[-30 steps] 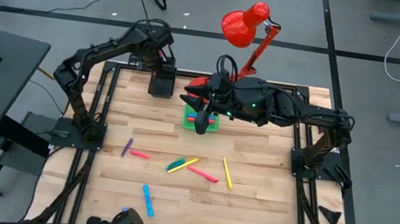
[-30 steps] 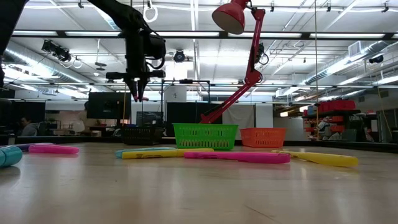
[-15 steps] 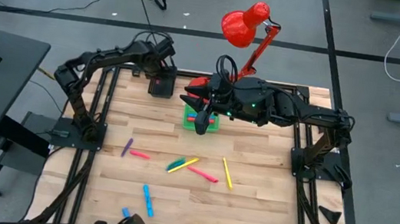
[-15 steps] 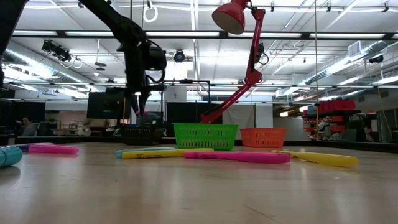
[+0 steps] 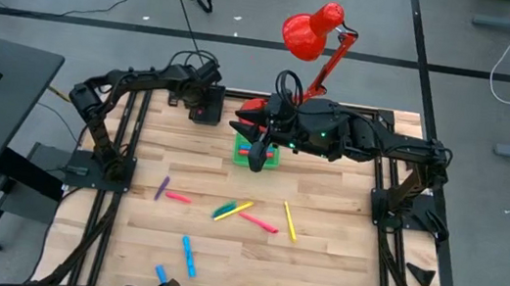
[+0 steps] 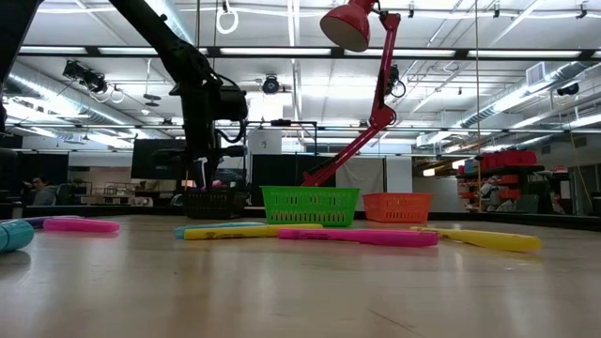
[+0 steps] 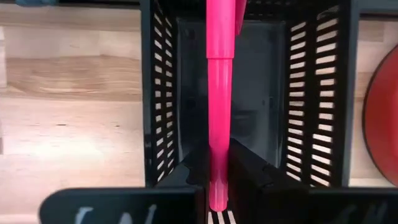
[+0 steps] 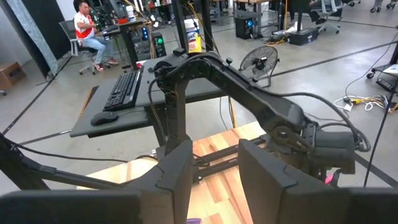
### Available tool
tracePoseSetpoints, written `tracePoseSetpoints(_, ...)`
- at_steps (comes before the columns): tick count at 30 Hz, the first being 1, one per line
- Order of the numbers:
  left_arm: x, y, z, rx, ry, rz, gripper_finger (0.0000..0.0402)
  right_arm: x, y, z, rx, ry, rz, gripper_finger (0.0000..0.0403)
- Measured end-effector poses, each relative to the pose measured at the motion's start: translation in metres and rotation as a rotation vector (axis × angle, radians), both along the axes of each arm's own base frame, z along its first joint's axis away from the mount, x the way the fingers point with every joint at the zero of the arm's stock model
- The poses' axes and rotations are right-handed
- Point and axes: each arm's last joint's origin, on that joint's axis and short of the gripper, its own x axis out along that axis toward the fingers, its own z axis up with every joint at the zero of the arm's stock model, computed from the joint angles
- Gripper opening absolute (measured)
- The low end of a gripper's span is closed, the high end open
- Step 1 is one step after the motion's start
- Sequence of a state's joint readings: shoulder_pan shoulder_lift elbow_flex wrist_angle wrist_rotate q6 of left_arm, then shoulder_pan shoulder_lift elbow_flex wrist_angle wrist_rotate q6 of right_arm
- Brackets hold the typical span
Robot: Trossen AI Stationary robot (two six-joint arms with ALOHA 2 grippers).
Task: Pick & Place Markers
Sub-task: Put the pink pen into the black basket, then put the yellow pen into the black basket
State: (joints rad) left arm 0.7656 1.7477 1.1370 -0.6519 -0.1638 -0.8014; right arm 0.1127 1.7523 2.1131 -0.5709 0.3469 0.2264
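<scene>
The left pincer (image 7: 217,180) pinches a slim pink plastic marker (image 7: 219,93) by one end, its length roughly level over the black slotted plastic bin (image 7: 311,93) at the upper left of the high view; holding it low over the opening likely lets it drop in cleanly rather than catch on the rim. In the low view the left arm stands above that bin at left of centre.

The right pincer (image 5: 258,158) hangs over the green mesh bin (image 5: 271,158) in the upper middle of the high view, waiting; whether its fingers (image 8: 177,174) grip anything cannot be told (the wrist view looks past them into the room).

The remaining markers, among them a yellow one (image 5: 290,221), a pink one (image 5: 257,222) and a blue one (image 5: 188,255), lie scattered over the lower half of the wooden worktop (image 5: 338,263). The black bin's floor is too dark to show any contents, and the marker's far end is cut off.
</scene>
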Motion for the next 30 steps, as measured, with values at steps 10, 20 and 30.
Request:
tracePoseSetpoints(10,0.002,-0.004,-0.017,-0.015,-0.011,0.013,0.0040,0.000,0.000,0.000,-0.003,0.001,0.001,0.0130)
tracePoseSetpoints(20,0.007,0.001,-0.015,0.015,-0.073,0.012,0.0135,0.000,0.000,-0.001,-0.008,0.009,0.001,0.0130)
tracePoseSetpoints(30,0.007,0.001,-0.015,0.011,-0.085,0.008,0.0152,0.000,0.000,-0.001,-0.010,0.009,0.002,0.0130)
